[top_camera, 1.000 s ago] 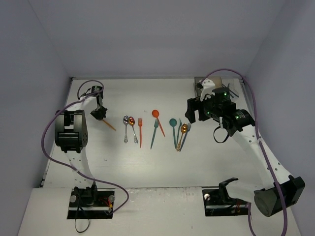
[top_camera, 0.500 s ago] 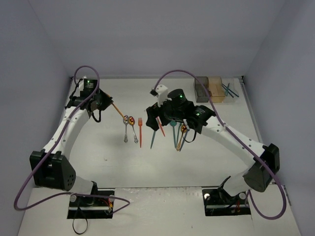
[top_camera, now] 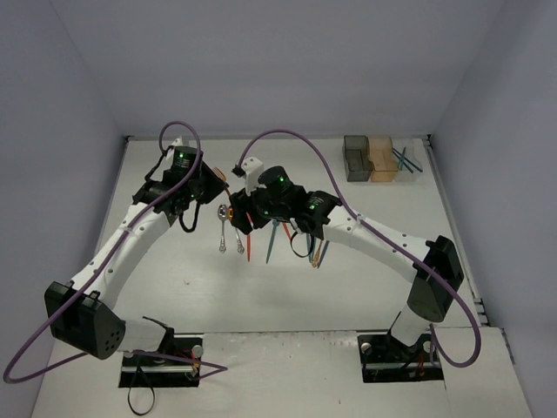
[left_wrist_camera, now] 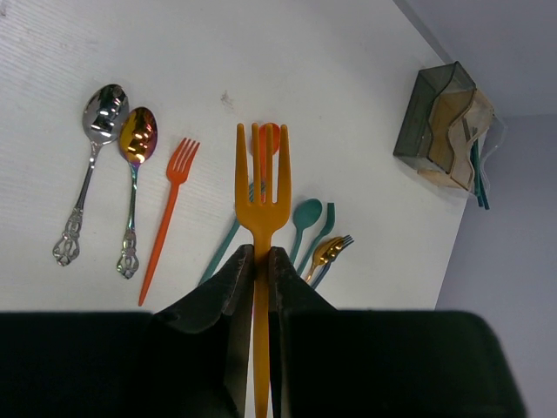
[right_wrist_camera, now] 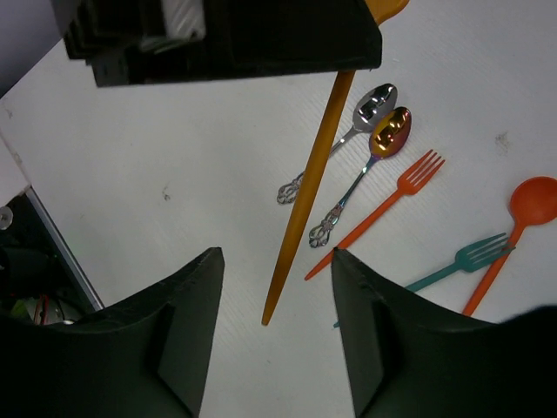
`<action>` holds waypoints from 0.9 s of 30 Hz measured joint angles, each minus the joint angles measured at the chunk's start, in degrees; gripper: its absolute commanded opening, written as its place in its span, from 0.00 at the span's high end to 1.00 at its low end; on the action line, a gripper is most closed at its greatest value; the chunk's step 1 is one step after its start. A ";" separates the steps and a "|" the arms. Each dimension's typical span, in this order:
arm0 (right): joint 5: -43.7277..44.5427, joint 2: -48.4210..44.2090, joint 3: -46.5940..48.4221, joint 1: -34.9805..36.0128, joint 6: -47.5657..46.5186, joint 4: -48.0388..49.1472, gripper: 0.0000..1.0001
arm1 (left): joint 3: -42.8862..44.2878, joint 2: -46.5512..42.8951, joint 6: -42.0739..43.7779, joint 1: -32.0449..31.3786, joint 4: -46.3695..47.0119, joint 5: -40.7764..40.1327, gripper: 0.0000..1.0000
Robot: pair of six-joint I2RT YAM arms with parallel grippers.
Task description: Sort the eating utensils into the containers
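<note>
The left gripper (left_wrist_camera: 260,252) is clamping the amber fork (left_wrist_camera: 261,187) just below the head, tines projecting ahead of it, while the right gripper (right_wrist_camera: 276,261), jaws apart, is facing the free handle end; light, stiff and probably slick, it is best taken across the flat handle.

A robot lab cell: bare lilac walls (top_camera: 261,61) boxing in a white table (top_camera: 287,296)

Your white table (top_camera: 348,279), silver spoon (left_wrist_camera: 91,165), gold spoon (left_wrist_camera: 135,187), orange fork (left_wrist_camera: 170,218) side by side, teal spoon (left_wrist_camera: 305,213) near, bins (top_camera: 381,161) far right.
</note>
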 measured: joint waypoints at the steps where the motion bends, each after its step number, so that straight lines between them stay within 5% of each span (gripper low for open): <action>1: 0.47 0.09 0.00 0.00 0.31 0.10 0.66 | 0.00 -0.15 -0.08 -0.48 0.01 -0.22 1.00; 6: 2.15 0.19 0.00 0.00 1.12 1.29 1.00 | 0.00 -0.37 -0.37 -2.29 0.00 -1.05 1.00; 11: 5.26 0.21 -0.16 -0.47 1.86 1.24 1.00 | 0.00 -0.53 -0.95 -2.81 0.51 -2.54 0.98; 18: 6.77 -0.26 -2.50 -0.62 1.85 2.53 1.00 | -0.27 -0.56 -0.32 -3.26 0.59 -3.28 0.34; 27: 6.92 -4.78 -9.92 -10.17 2.37 1.75 1.00 | -2.18 -3.57 7.37 -3.28 -1.18 -7.39 0.22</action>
